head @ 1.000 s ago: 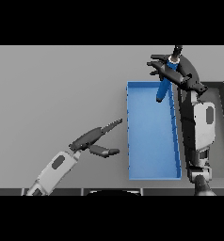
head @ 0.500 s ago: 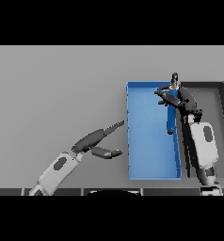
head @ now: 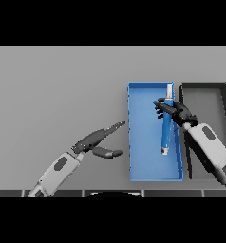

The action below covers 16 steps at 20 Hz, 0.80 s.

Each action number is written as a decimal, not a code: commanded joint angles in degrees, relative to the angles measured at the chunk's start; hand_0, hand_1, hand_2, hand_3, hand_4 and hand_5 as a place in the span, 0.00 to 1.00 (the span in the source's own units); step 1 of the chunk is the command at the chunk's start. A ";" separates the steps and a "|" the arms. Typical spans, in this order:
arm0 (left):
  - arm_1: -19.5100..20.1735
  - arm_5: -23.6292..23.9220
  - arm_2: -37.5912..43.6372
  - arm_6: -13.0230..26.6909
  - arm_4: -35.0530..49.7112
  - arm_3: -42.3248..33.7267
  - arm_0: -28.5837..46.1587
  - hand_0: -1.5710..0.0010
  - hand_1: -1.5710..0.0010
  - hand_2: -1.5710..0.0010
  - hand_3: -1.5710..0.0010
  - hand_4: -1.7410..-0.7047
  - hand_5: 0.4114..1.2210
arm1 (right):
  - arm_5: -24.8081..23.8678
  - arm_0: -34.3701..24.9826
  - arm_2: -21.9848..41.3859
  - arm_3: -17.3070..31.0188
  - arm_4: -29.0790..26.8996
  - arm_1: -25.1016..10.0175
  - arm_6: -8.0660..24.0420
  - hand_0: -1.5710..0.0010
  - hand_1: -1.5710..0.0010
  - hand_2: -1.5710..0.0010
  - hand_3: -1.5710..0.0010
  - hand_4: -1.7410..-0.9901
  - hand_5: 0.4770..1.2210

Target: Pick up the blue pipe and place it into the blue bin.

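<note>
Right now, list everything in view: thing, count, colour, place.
Table: one, grey, fills the view.
Blue bin: one, blue, right of centre on the table.
Dark bin: one, dark grey, just right of the blue bin.
Pipe: one, blue with pale ends, lengthwise over the blue bin's right half, in the right hand.
Left hand: dark, fingers straight, left of the blue bin, holding nothing.
Right hand: dark, fingers curled round the pipe's upper part.

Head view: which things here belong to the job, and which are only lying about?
Belong to the job:
- blue pipe, over the bin
- blue bin
- right hand, curled round the pipe

Not part of it:
- dark bin, to the right of the blue one
- left hand, open over the table
</note>
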 commanded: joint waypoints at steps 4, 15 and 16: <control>0.53 -0.02 -0.26 -1.24 -0.15 -0.58 1.22 1.00 1.00 1.00 1.00 0.88 0.08 | 3.67 -1.87 5.20 -2.93 4.62 -3.69 0.02 0.87 0.88 0.89 0.93 0.72 0.66; 0.62 0.37 -0.05 -0.07 -0.29 -1.07 0.55 1.00 1.00 1.00 1.00 0.88 0.07 | 2.60 -2.52 7.92 -3.75 6.31 -4.79 -0.92 0.99 0.99 0.99 0.99 0.74 0.40; 1.27 0.05 0.30 -0.41 -0.09 -1.05 0.53 1.00 1.00 1.00 1.00 0.88 0.07 | 2.53 -2.56 8.30 -3.92 6.82 -4.50 -1.36 0.99 0.99 0.99 0.99 0.74 0.40</control>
